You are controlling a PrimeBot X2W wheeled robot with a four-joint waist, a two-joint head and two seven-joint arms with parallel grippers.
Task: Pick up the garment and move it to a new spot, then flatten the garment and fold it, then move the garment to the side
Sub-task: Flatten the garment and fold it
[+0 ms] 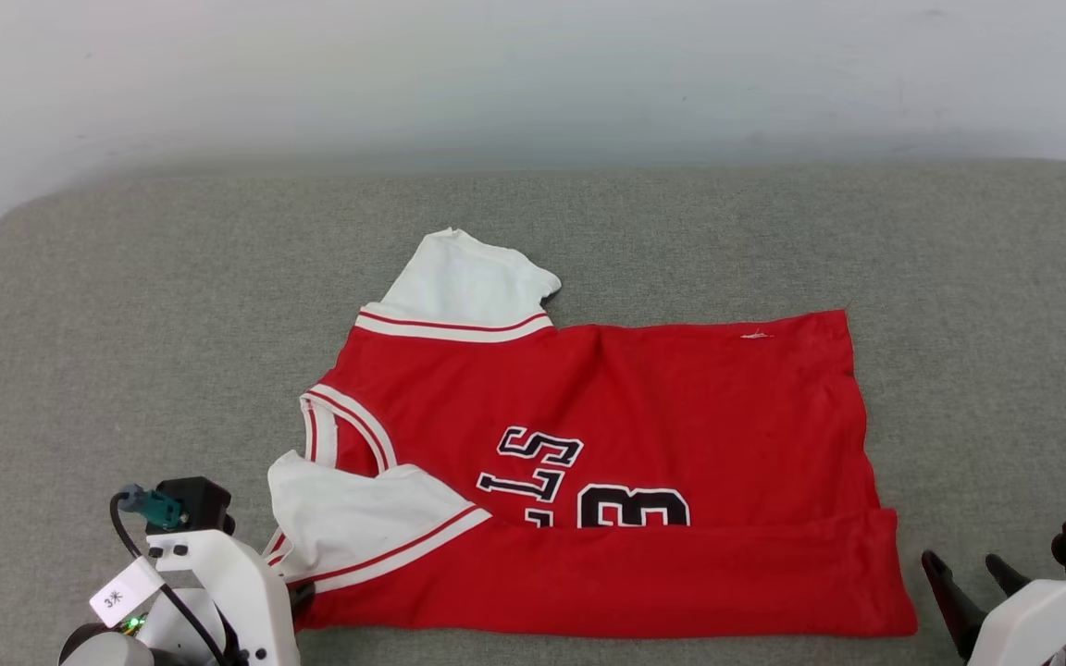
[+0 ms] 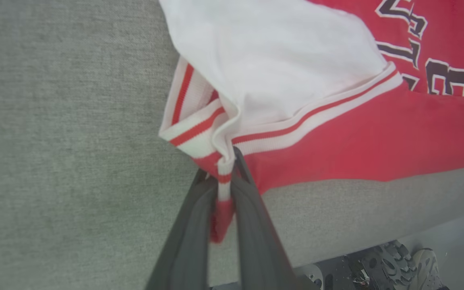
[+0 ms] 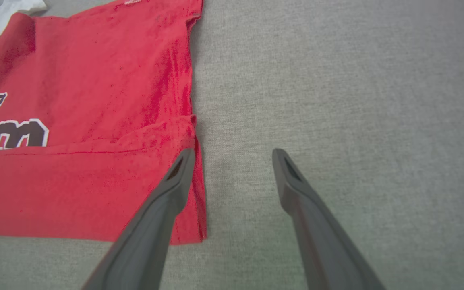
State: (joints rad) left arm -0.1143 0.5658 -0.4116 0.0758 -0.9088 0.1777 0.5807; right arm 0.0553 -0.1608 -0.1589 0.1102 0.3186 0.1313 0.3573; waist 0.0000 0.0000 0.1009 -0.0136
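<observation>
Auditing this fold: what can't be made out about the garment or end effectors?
Lettering: lower part covered by the garment's folded-up flap, head view.
Left end effector: fingers behind its white wrist, head view.
Right end effector: base cut by the head view's bottom edge.

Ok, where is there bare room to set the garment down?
Bare: the strip between the garment and the wall, and the grey surface on both its sides. Crowded: the near left corner, where the left gripper pinches the trim; the right gripper sits open at the hem.

Red garment (image 1: 681, 398) with white sleeves (image 1: 468, 277), red-and-white striped trim (image 1: 450, 326) and dark white-outlined lettering (image 1: 630, 509) on grey cushion (image 1: 126, 305)
</observation>
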